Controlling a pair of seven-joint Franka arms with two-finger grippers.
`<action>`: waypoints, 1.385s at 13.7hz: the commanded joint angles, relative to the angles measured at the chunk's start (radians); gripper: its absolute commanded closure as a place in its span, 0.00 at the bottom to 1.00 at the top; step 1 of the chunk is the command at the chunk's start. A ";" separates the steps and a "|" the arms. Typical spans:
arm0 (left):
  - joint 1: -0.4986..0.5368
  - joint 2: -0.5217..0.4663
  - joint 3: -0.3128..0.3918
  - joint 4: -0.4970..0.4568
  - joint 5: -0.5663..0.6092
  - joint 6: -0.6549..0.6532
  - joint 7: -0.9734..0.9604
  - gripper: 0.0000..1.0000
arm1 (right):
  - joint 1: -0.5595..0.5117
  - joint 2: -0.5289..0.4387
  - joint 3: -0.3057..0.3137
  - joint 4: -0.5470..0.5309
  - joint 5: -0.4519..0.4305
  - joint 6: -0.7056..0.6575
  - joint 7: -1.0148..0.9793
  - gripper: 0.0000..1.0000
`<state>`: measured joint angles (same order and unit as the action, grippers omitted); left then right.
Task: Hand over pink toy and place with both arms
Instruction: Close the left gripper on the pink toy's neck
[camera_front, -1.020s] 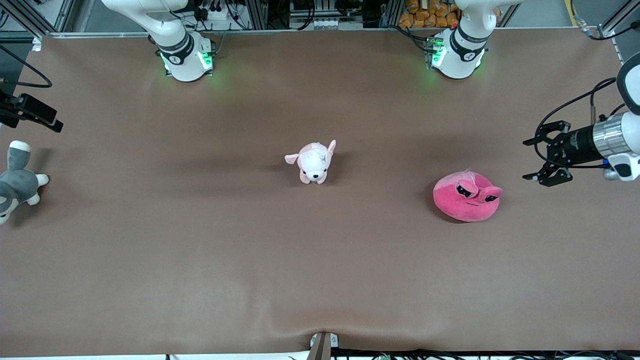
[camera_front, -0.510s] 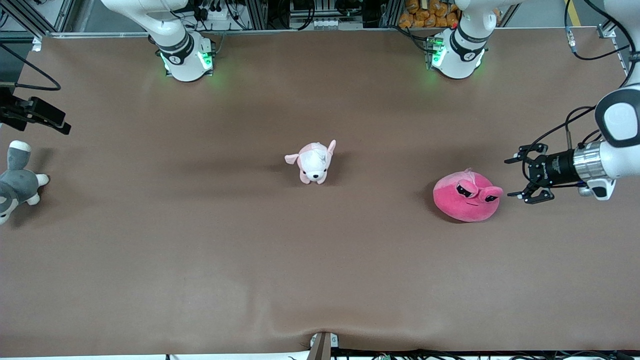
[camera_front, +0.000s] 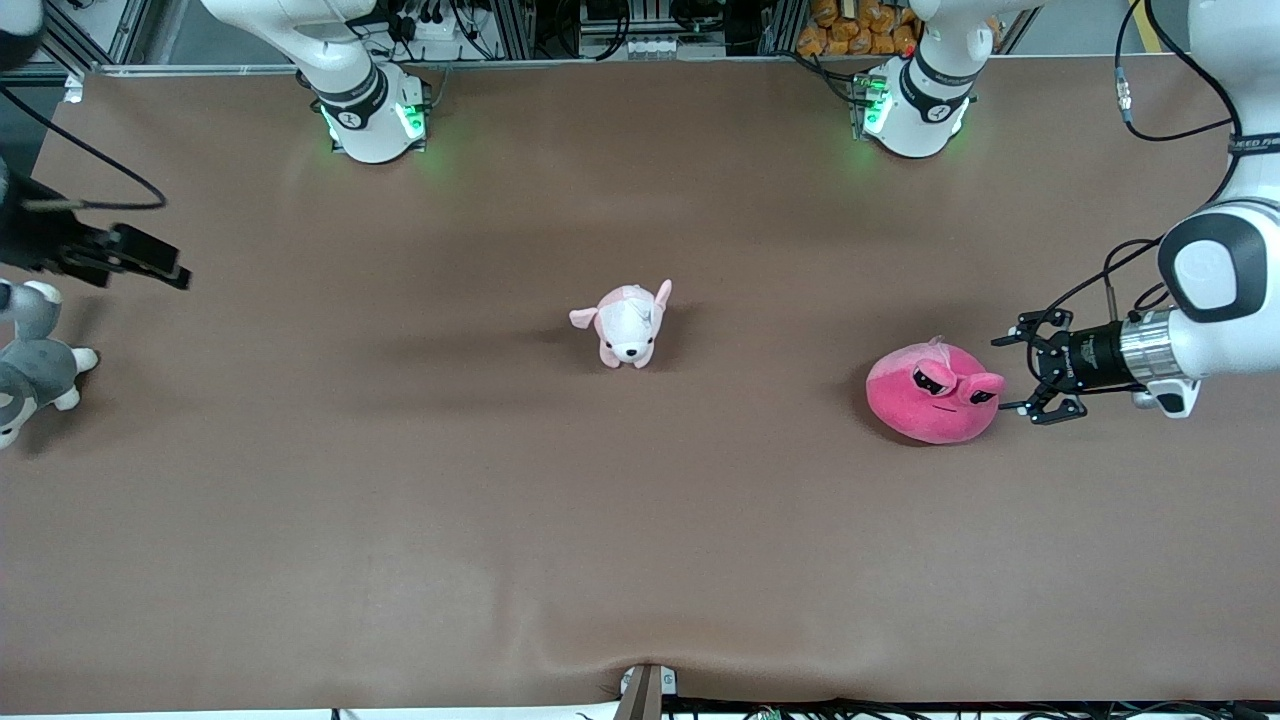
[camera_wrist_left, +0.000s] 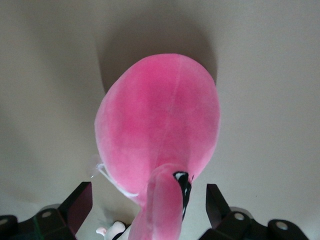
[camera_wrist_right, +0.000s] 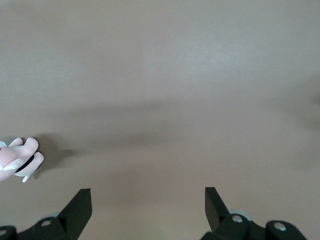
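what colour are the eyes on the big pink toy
Black, on the pink toy; the front view shows them best.

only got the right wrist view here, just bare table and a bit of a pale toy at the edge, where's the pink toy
Observer: The pink toy lies toward the left arm's end of the table, out of your view.
Operator: is the left hand near it
Observer: Yes. The left hand is right beside it, fingers open, with one eye stalk between them in the left wrist view.
Operator: what's that pale toy then
Observer: A small pink-and-white puppy at mid-table.
Operator: and my hand
Observer: The right hand is open, over the right arm's end of the table, close to a grey plush.
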<state>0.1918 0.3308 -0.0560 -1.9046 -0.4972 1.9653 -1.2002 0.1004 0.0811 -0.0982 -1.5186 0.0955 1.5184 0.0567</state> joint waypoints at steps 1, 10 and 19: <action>-0.002 0.008 -0.016 -0.007 -0.021 0.023 0.002 0.02 | 0.025 0.052 -0.006 0.047 0.019 0.006 0.017 0.00; -0.006 0.034 -0.035 -0.010 -0.057 0.032 0.005 0.40 | 0.091 0.051 -0.008 0.055 0.016 0.046 0.014 0.00; -0.005 -0.010 -0.080 0.004 -0.058 -0.008 -0.012 1.00 | 0.087 0.052 -0.008 0.055 0.018 0.046 0.014 0.00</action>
<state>0.1845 0.3610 -0.1187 -1.8973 -0.5353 1.9827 -1.1994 0.1850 0.1299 -0.1022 -1.4766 0.1086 1.5699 0.0651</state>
